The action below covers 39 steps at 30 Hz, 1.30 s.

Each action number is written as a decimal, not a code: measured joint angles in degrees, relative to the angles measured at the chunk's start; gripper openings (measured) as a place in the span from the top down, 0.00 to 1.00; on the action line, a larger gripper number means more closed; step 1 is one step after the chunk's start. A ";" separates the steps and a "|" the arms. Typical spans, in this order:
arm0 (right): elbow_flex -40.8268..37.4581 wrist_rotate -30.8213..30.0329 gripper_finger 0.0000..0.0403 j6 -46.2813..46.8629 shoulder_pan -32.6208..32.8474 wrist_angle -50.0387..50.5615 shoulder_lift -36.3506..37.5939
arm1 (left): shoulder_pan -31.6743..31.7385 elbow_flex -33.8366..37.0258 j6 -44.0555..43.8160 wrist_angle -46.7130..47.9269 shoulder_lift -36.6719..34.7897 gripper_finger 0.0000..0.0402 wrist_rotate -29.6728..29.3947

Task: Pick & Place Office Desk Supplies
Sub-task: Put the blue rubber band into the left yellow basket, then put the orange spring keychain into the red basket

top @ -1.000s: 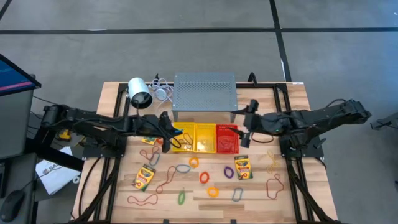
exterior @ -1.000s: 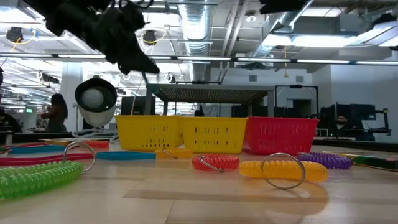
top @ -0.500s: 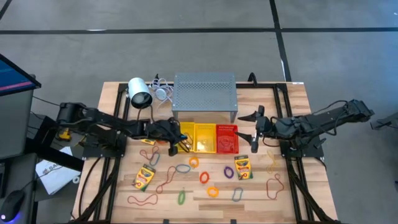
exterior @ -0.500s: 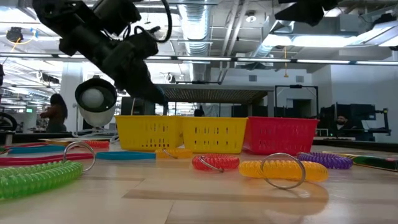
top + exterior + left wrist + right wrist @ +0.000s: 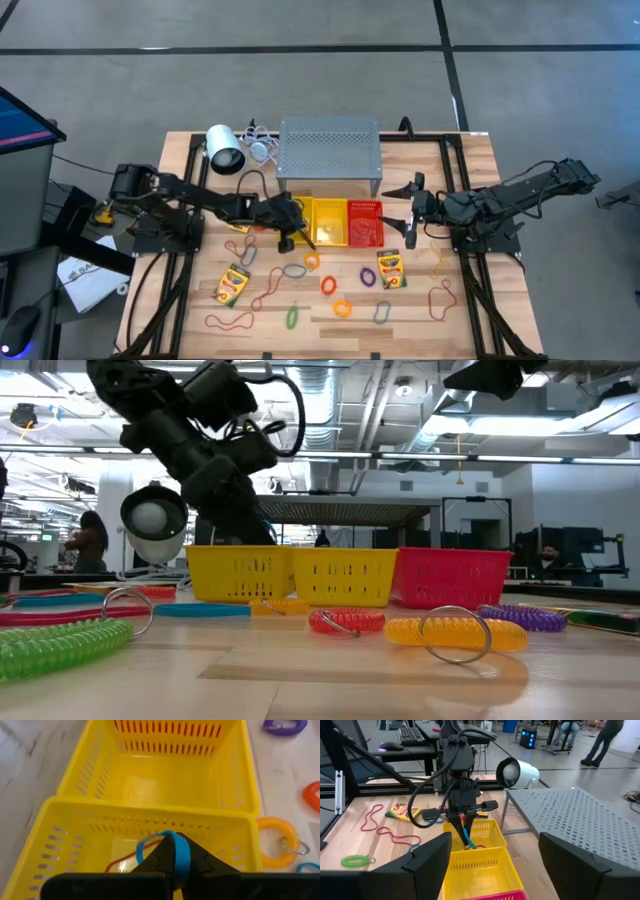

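My left gripper (image 5: 291, 233) hangs over the left yellow basket (image 5: 299, 222) and is shut on a blue ring (image 5: 176, 851). A reddish rubber band (image 5: 119, 865) lies on that basket's floor. My right gripper (image 5: 412, 215) is open and empty, just right of the red basket (image 5: 366, 223). Two crayon boxes (image 5: 232, 285) (image 5: 389, 268), rubber bands (image 5: 229, 321) (image 5: 440, 298) and orange (image 5: 328, 285), purple (image 5: 368, 276), green (image 5: 292, 317) and grey (image 5: 382, 313) rings lie flat on the near half of the table. My left gripper pinches the blue ring's upper part (image 5: 179, 862) between its two fingers. The fingers come from above, pointing down. In the right wrist view the ring (image 5: 466, 836) hangs below the fingers, its lower end down inside the left yellow basket (image 5: 472, 832).
A second yellow basket (image 5: 329, 222) stands between the left yellow and the red one. The grey perforated stand (image 5: 329, 150) and the white lamp (image 5: 224, 150) stand behind the baskets. A yellow ring (image 5: 343, 308) and another orange one (image 5: 312, 261) lie near the baskets.
My left gripper has gone toward the table's right edge and down, over the left yellow basket, carrying the blue ring. My right gripper has shifted a little toward the table's right and near edges.
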State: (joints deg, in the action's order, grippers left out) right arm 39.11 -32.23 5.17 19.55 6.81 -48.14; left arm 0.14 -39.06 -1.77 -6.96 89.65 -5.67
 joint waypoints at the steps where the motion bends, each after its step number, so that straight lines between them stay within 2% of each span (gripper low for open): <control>1: 0.00 0.00 0.27 0.00 0.00 0.03 0.00 | 0.00 -0.57 0.03 0.72 0.46 0.99 0.00; 5: 0.02 0.04 0.27 0.28 0.00 0.43 -0.36 | 0.00 -1.47 0.01 3.55 1.01 0.99 0.17; 10: 0.02 0.02 0.27 0.48 -0.03 0.16 -1.85 | 0.74 -1.47 -0.44 5.00 0.96 0.99 3.99; 19: 0.02 0.02 0.27 0.48 -0.07 0.03 -4.49 | 1.90 -1.47 -0.62 5.53 0.96 0.98 4.17; 22: 0.02 0.02 0.27 0.90 -0.07 -0.02 -4.48 | 1.88 -1.47 -1.12 5.51 0.92 0.91 4.20; 32: 0.02 0.02 0.27 0.92 -0.07 0.01 -4.46 | 1.88 -1.49 -1.88 5.57 -1.95 0.57 3.43; 39: 0.02 0.02 0.27 0.92 -0.07 0.20 -4.46 | 1.88 -1.49 -0.11 6.25 -10.27 0.49 0.90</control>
State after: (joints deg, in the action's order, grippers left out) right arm 39.13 -32.21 6.09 19.49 7.01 -52.60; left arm 2.02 -40.56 -1.88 -0.71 79.38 -4.78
